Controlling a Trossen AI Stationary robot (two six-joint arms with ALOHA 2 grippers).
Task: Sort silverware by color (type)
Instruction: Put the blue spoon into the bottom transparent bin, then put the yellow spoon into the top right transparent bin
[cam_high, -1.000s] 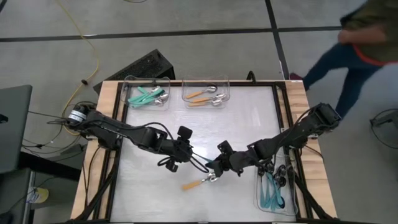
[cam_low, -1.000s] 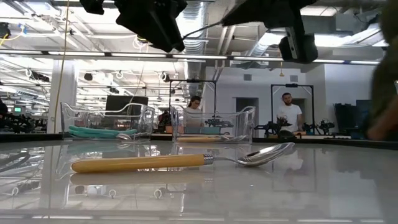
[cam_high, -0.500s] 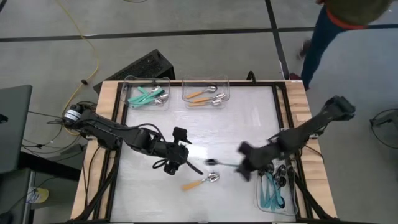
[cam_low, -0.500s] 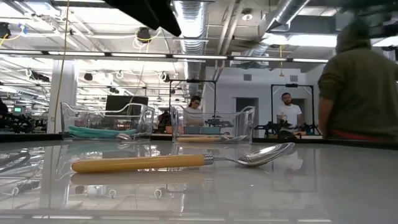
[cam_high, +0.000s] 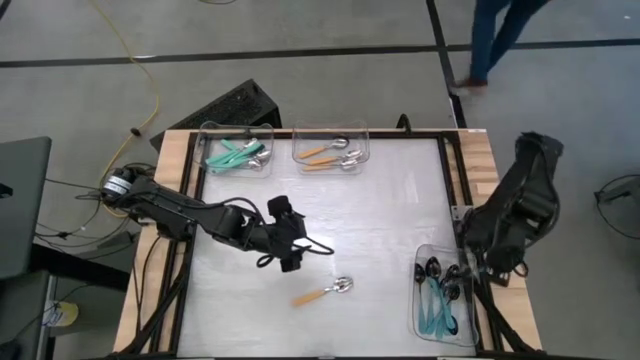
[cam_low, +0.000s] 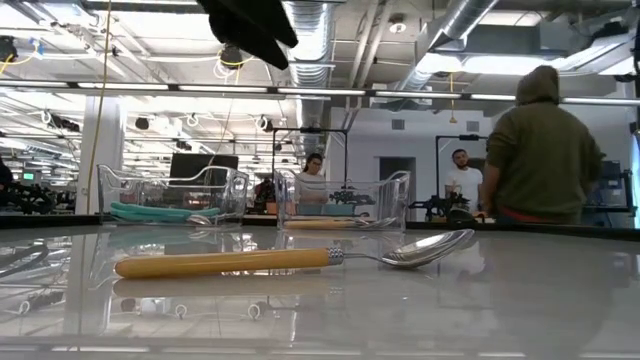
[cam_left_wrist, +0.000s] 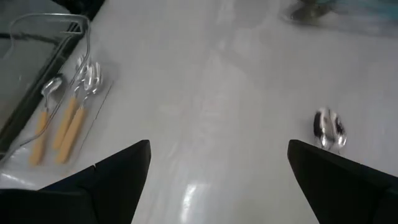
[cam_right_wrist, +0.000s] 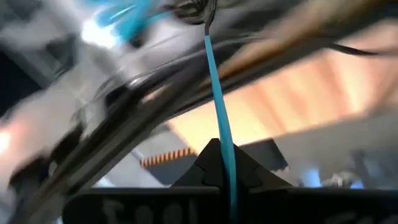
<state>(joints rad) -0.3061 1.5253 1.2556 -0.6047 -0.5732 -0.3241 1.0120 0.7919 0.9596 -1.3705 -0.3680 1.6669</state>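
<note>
So I've got 1 orange-handled spoon (cam_high: 323, 292) loose on the table, lower middle of the high view, handle pointing lower left and the shiny bowl up right. The left gripper (cam_high: 291, 250) hovers just up and left of it, fingers spread wide and empty; its wrist view shows the spoon's bowl (cam_left_wrist: 328, 129) ahead, just beyond the tip of the right finger.

The right gripper (cam_high: 478, 262) is over at the right edge above the lower-right bin (cam_high: 420, 322), clenched on a teal-handled spoon (cam_right_wrist: 219, 118); the thin teal handle runs straight up out of the pinched tips. More teal spoons (cam_high: 437, 305) sit in that bin.

The far bins at the top: teal ones in the left bin (cam_high: 205, 130), orange ones (cam_high: 330, 155) in the middle bin (cam_high: 364, 130), so I reckon that's where the loose one goes.

Handling guess: it's light and stiff, the metal bowl looks slippery and the thing lies nearly flat, so I'd pinch across the plastic handle near mid-length, where it's straight and grippier, and expect it to skid on the glossy top if I come in off-center
</note>
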